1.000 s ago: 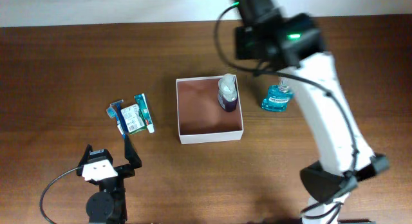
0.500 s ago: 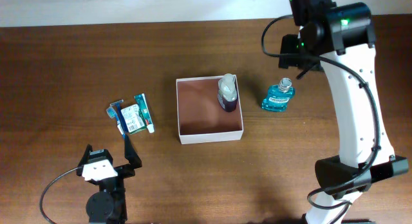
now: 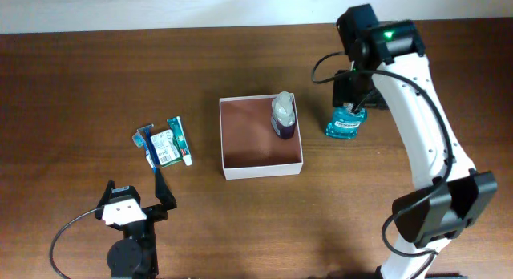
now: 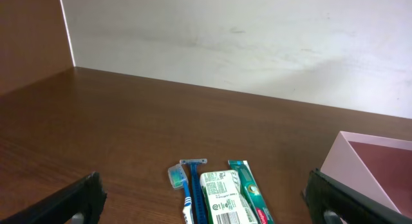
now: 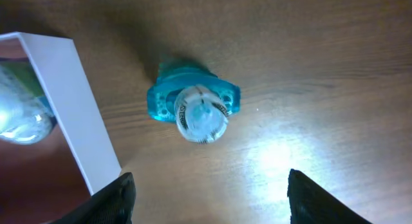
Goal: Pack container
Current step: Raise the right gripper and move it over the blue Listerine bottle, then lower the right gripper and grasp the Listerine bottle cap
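Container point(image 3: 262, 171): we see it mid-table, square, with thin white walls, a reddish-brown floor and an open top. We read every place below off it, in the overhead view.
Grey bottle point(image 3: 282, 115): inside the container, in the far-right corner, against the right wall. It stands upright.
Blue bottle point(image 3: 345, 123): outside the container, just beside its right wall, level with the far-right corner. It stands upright on the table point(image 3: 80, 86). The right wrist view looks straight down on its pale cap.
Right gripper point(image 5: 209, 192): right of the container, directly over the blue bottle. Jaws are partly open. The fingers point(image 5: 119, 198) sit clear of the bottle on both sides, and we see no contact.
Left gripper point(image 4: 206, 201): off the container's near-left corner, well above the table. Jaws are released wide, with nothing held.
Razor point(image 4: 192, 163): left of the container, flat on the table, apart from the left wall.
Pack point(image 4: 220, 197): green-white, just beside the razor on the container side.
Tube point(image 4: 250, 188): green, just beside the pack. It is the closest of the three to the container and does not touch it.
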